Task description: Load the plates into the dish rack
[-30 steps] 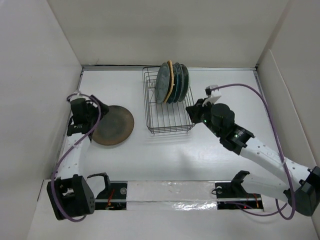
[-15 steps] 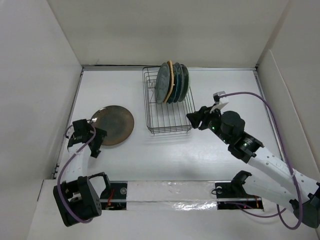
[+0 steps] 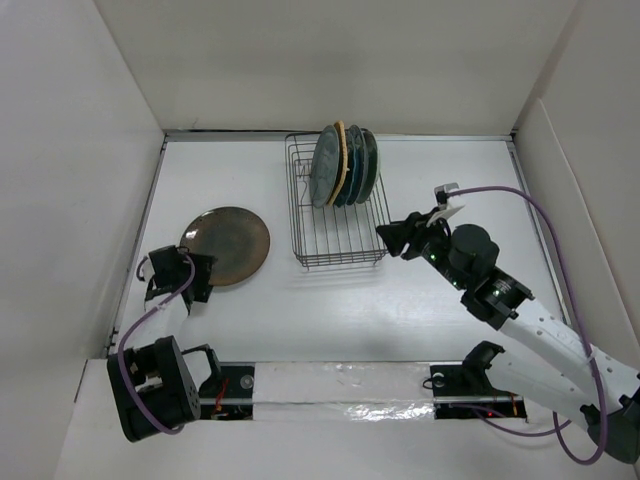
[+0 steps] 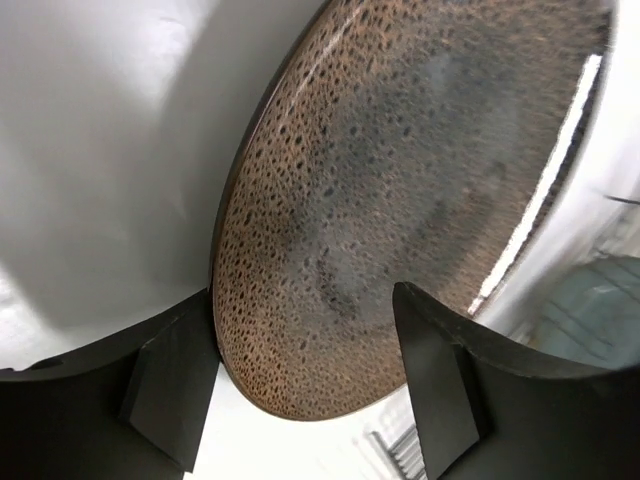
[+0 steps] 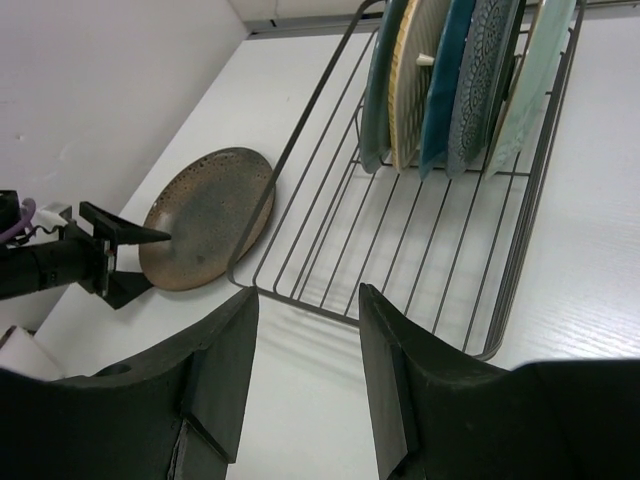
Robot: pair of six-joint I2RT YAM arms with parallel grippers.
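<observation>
The brown speckled plate (image 3: 226, 246) lies flat on the table left of the dish rack (image 3: 338, 215). It fills the left wrist view (image 4: 400, 200) and shows in the right wrist view (image 5: 205, 220). My left gripper (image 3: 197, 279) (image 4: 305, 400) is open at the plate's near-left edge, and the rim lies between its fingers. Several plates (image 3: 343, 165) stand upright in the far half of the black wire rack (image 5: 400, 230): grey-teal (image 5: 385, 80), orange-tan (image 5: 415, 70), two dark teal, and pale mint (image 5: 535, 70). My right gripper (image 3: 392, 237) (image 5: 310, 390) is open and empty, at the rack's near right corner.
White walls stand close on the left, far and right sides. The rack's near half (image 5: 380, 250) holds no plates. A taped strip (image 3: 340, 385) runs along the near table edge between the arm bases.
My left gripper has drawn back toward the near side, from the plate's left edge to its near-left edge. My right arm has pulled slightly back and right from the rack. The brown plate has shifted slightly toward the far side; the plates in the rack have not moved.
</observation>
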